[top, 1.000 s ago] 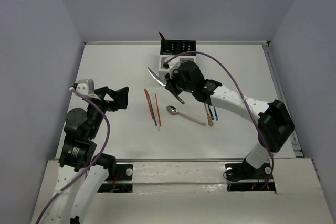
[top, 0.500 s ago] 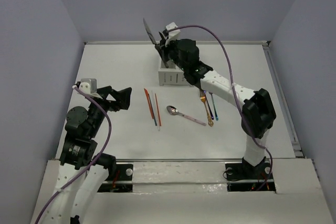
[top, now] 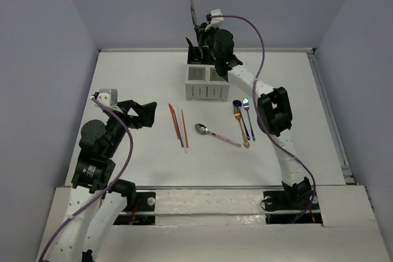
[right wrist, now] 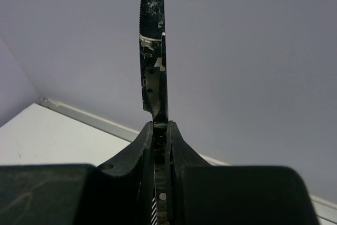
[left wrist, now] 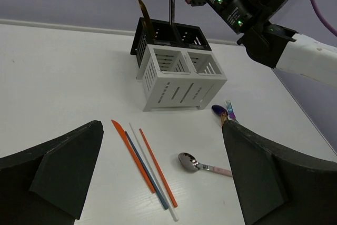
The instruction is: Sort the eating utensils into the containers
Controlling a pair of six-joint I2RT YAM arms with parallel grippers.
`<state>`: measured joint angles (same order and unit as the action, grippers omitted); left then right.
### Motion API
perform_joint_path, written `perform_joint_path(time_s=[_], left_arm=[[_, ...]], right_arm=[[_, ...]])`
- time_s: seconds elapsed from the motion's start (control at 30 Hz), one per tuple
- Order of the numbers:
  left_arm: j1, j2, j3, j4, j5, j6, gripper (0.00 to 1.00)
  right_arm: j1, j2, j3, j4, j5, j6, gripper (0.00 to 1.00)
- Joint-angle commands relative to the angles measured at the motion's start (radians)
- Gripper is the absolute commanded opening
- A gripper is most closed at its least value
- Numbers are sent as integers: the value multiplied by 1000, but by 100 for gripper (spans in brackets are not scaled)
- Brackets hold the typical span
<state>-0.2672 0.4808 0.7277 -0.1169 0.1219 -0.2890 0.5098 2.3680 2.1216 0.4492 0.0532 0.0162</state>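
Upright knife (right wrist: 154, 46) in grip of right hand (right wrist: 160, 127)

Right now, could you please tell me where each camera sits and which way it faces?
Top external: fixed high at the near edge, looking down over the table; left arm and right arm show, bases at the bottom.
Left wrist: on the left arm, low, facing across the table towards the caddy; its open jaws fill the bottom corners.
Right wrist: raised by the caddy, facing the back wall; its jaws clamp the knife upright.
Shared: top and left wrist views both show caddy, chopsticks and knife.
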Motion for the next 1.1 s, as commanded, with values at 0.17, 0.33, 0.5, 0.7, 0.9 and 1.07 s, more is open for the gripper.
perform_joint_path(time_s=[0.17, 0.33, 0.5, 0.7, 0.9, 1.07], left_arm=[[31, 31, -1, 68, 44, 14, 99], [52, 42, -2, 74, 53, 13, 99], [63, 44, -5, 80, 64, 13, 99], [72, 36, -7, 82, 67, 14, 99], [72, 22, -8, 85, 71, 14, 99], [72, 21, -8, 83, 73, 10, 99]], right_arm=[[-31, 102, 143, 86, -139, 94, 0], [-31, 86, 19, 138, -179, 116, 0], [-31, 57, -50, 149, -237, 107, 2], [-31, 14, -127, 164, -236, 94, 12], [-31, -79, -209, 140, -276, 97, 56], [-31, -139, -155, -27, -346, 67, 62]])
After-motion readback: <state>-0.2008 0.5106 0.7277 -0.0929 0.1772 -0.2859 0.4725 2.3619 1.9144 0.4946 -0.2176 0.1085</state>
